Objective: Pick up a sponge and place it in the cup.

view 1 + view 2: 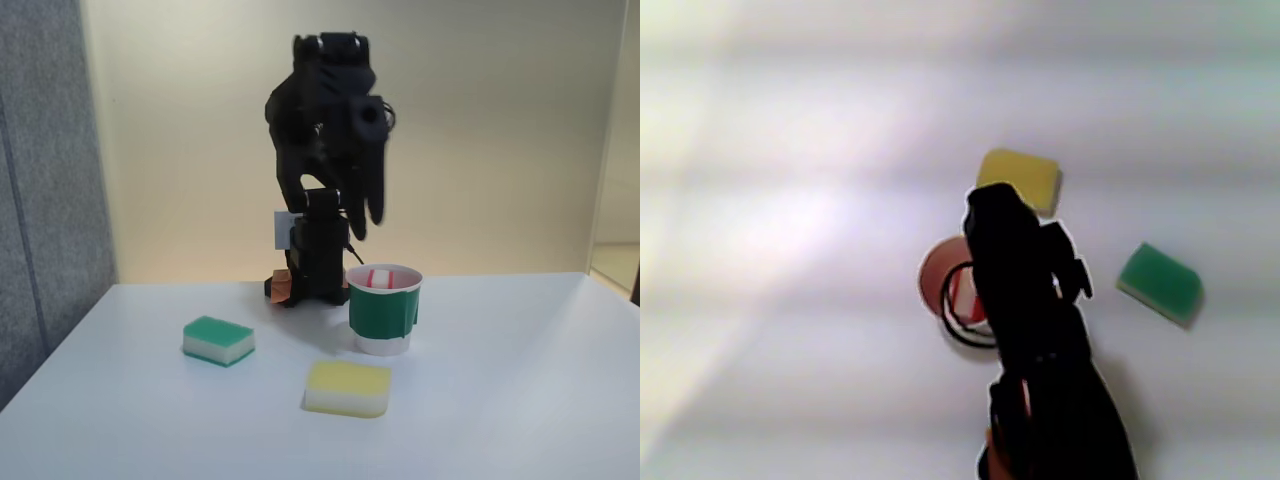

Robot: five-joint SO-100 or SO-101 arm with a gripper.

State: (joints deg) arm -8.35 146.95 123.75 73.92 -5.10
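The sponge [381,277] sits inside the cup [383,315], standing on edge so that its red and white layers show as stripes just below the white rim. Seen from the other view, the same striped sponge [966,296] lies near the middle of the cup's [937,272] round mouth, partly behind the dark arm.

The gripper [366,218] hangs over the cup with clear air between its tips and the rim. In the fixed view the sponge lies at about 5 o'clock from the fingertips, almost straight below. The fingers point down and nothing shows between them; they look released, with a narrow gap, though the dark shapes blur together and the width of that gap is hard to judge. From the other view the gripper [990,205] reaches across the cup toward 12 o'clock, its tip close to the yellow sponge [1019,178].

The sponge's long axis appears upright, along the cup's wall. By this look the placing is done, and the next move only calls for lifting away without brushing the rim.

On the table [520,400], the yellow sponge lies at 7 o'clock from the cup in the fixed view, and the green sponge [218,340] at about 9 o'clock, farther off. Both are apart from the cup.
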